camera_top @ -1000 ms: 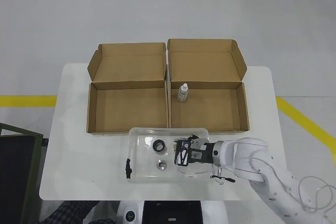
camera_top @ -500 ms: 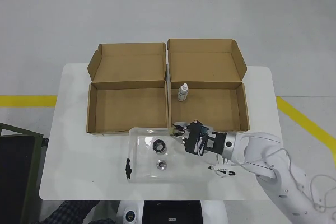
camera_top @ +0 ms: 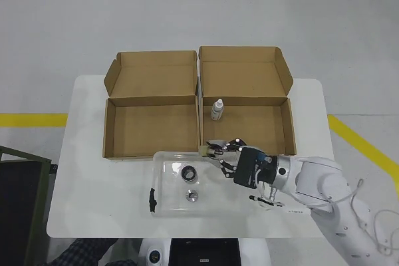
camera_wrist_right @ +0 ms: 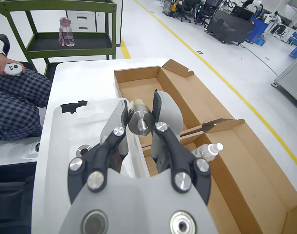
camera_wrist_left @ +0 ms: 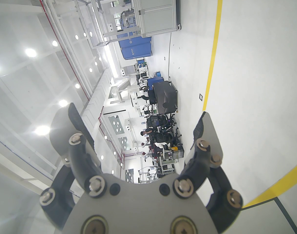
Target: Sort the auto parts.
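Toward the left of the top view, the left cardboard box [camera_top: 153, 130] sits open on the white surface [camera_top: 86, 186]. Just below it in the frame lies the clear plastic tray [camera_top: 167, 183], holding a metal ring [camera_top: 188, 173] and a small nut [camera_top: 192, 195]. At centre, the right claw [camera_top: 216, 153] hangs over the tray's upper right corner, clenched on a metal cylinder [camera_wrist_right: 140, 121] with a threaded stud. Further right, the right cardboard box [camera_top: 253, 136] holds a white spray bottle [camera_top: 217, 109]. The left claw [camera_wrist_left: 138, 115] is released, fingers spread on nothing, aimed off at the room.

The cylinder's smooth round sides are pinched by narrow pads, so it may roll or slip and fall into the tray or the wrong box. A low carry could catch the box's front wall. The fingers cover the cylinder's flanks, and a thin dark item [camera_top: 263, 202] at lower right is too small to identify.
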